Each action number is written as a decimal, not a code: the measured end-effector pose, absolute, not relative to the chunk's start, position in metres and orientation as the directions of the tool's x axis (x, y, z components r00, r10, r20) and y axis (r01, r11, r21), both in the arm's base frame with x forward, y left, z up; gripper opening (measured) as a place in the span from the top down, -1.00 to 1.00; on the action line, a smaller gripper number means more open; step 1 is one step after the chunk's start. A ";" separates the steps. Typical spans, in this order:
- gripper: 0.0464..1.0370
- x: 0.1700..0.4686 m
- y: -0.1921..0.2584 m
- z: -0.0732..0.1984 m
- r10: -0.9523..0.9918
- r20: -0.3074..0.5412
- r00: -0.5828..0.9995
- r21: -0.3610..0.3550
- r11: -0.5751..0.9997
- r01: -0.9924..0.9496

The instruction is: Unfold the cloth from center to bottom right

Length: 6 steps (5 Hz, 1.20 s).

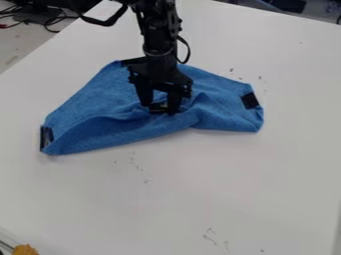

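Centrally, hand (160, 109) at blue cloth (100, 122), black patches (250, 100) (faint marks (139, 169) nearby)

White, marked table (166, 204) beneath a rumpled blue cloth (113, 119).

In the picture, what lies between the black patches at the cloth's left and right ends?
Rumpled blue cloth spans the stretch from the left patch to the right patch, with the pincer down near its middle, in the camera view.
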<state>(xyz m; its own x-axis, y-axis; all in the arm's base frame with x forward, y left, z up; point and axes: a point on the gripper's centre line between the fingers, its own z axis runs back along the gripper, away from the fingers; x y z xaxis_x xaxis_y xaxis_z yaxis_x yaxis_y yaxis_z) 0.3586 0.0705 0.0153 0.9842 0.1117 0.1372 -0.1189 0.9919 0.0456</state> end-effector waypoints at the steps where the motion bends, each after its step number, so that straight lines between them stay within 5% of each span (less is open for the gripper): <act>1: 0.30 0.357 0.070 0.015 0.104 0.126 0.987 0.047 0.993 -0.110; 3: 0.92 0.359 0.066 0.019 0.093 0.117 0.989 0.058 0.993 -0.101; 6: 0.97 0.338 0.043 0.084 0.136 0.126 0.983 0.140 0.978 -0.154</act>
